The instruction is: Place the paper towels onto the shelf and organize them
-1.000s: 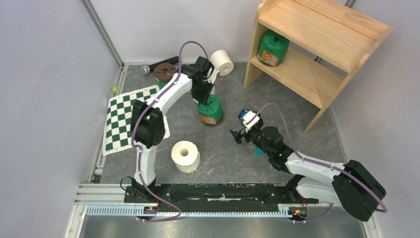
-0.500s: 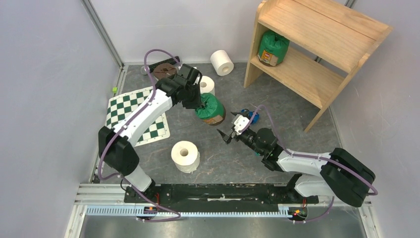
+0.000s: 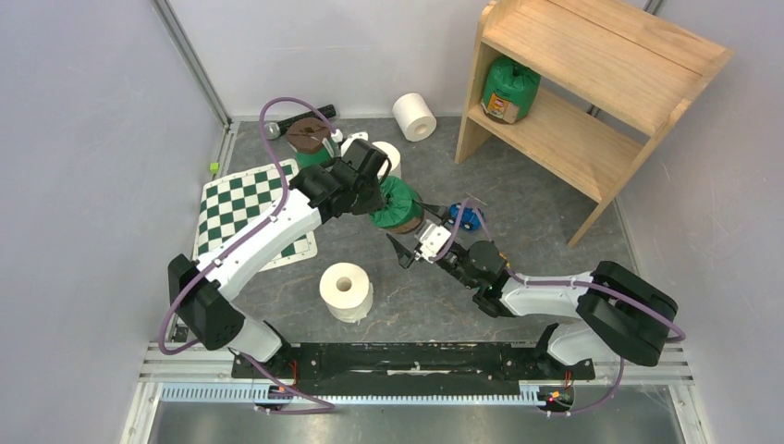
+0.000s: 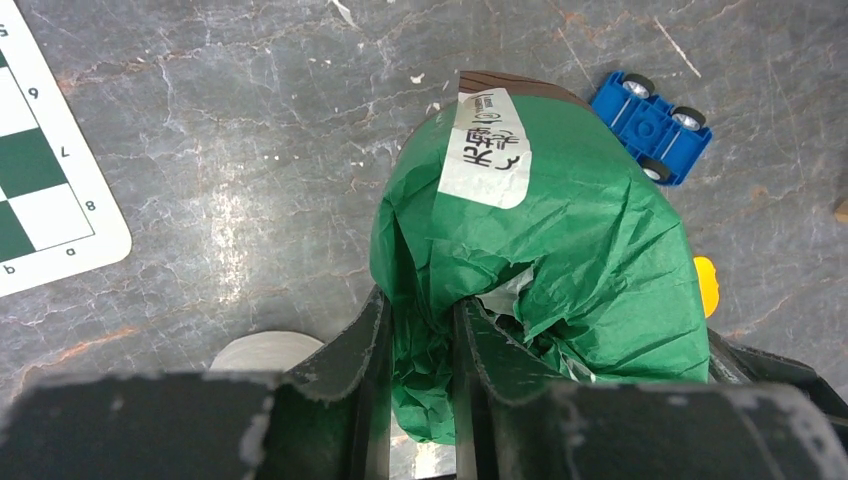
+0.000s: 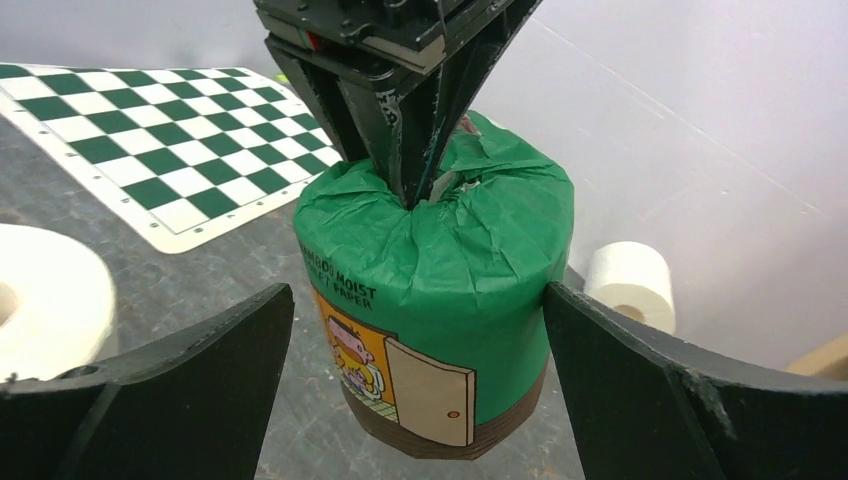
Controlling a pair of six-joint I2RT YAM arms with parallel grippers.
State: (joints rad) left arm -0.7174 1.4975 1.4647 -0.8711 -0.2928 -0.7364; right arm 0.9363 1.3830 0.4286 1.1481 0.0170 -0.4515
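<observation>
My left gripper (image 3: 377, 197) is shut on the crumpled top of a green-wrapped paper towel roll (image 3: 398, 203), pinching the wrap (image 4: 425, 330) and holding the roll well off the floor. In the right wrist view this roll (image 5: 440, 290) hangs upright between the wide-open fingers of my right gripper (image 5: 417, 292), which do not touch it. Another green roll (image 3: 509, 88) stands on the lower tier of the wooden shelf (image 3: 592, 139). Bare white rolls lie at the back (image 3: 414, 116), behind the left wrist (image 3: 389, 155) and near the arm bases (image 3: 346, 289).
A green-white checkerboard mat (image 3: 236, 217) lies at the left. A blue toy car (image 3: 467, 217) sits right of the held roll. A black microphone (image 3: 296, 120) and a green-wrapped roll with its brown end up are at the back. Grey walls close in both sides.
The left arm has lifted the green roll. The right gripper has moved left, and its open fingers now flank the roll.
</observation>
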